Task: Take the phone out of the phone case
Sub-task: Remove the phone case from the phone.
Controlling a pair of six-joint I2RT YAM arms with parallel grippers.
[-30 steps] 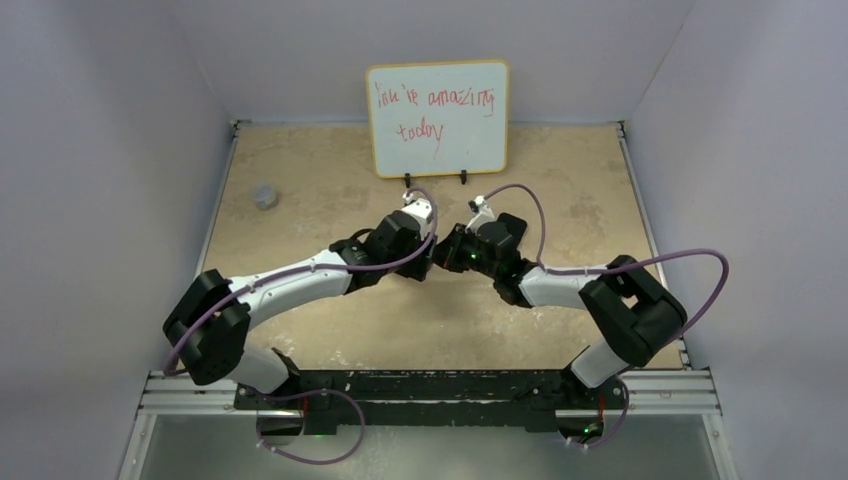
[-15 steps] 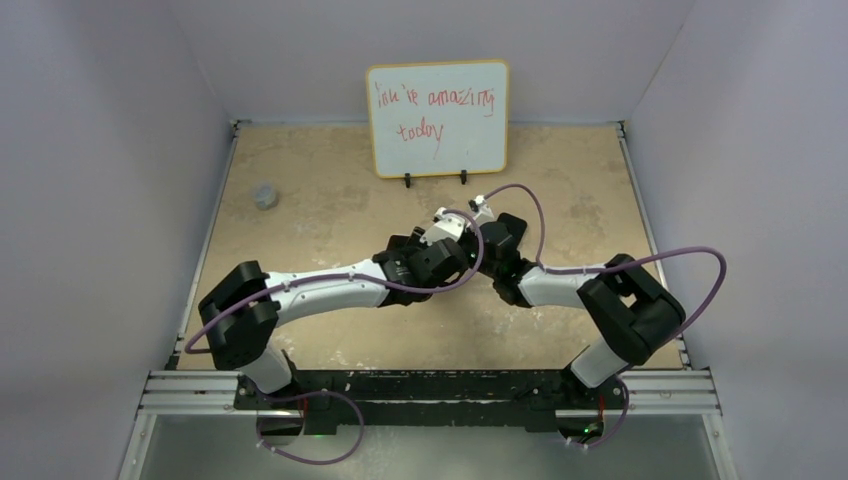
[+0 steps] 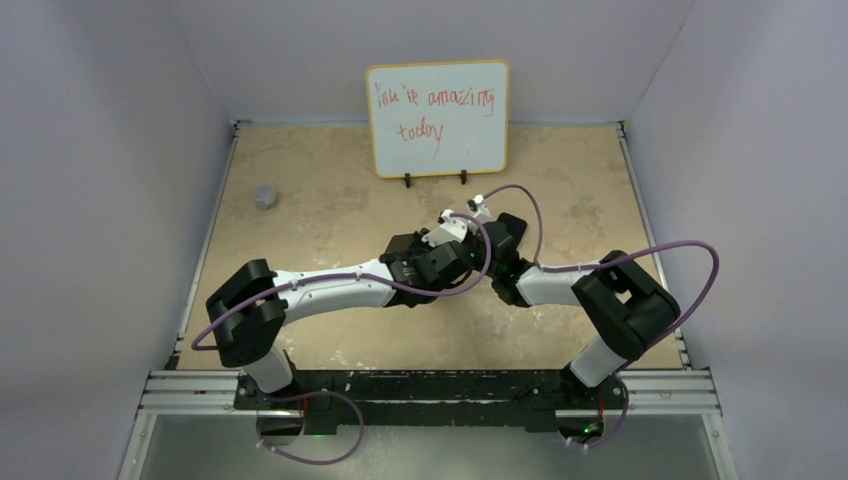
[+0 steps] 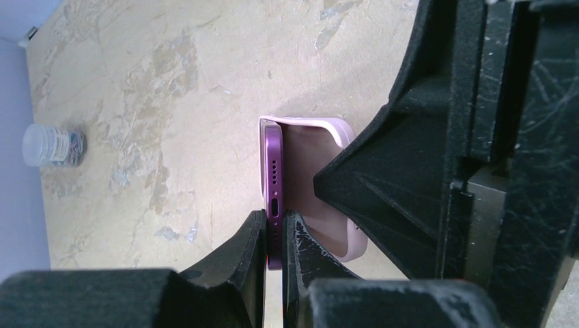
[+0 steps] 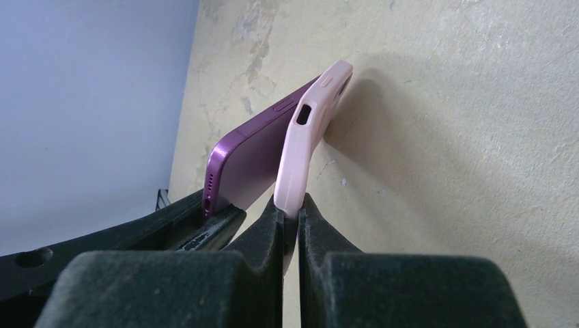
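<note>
Phone [image 4: 273, 171] in left tool [image 4: 274, 224] (case [image 4: 308, 147] half-off)

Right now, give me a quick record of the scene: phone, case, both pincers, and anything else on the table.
phone: purple, near end parted from the case, far end seated in it
case: pink, held on edge
left pincer: shut on the phone's bottom edge
right pincer: shut on the case's rim
also there: small jar far left, whiteboard at the back
</note>
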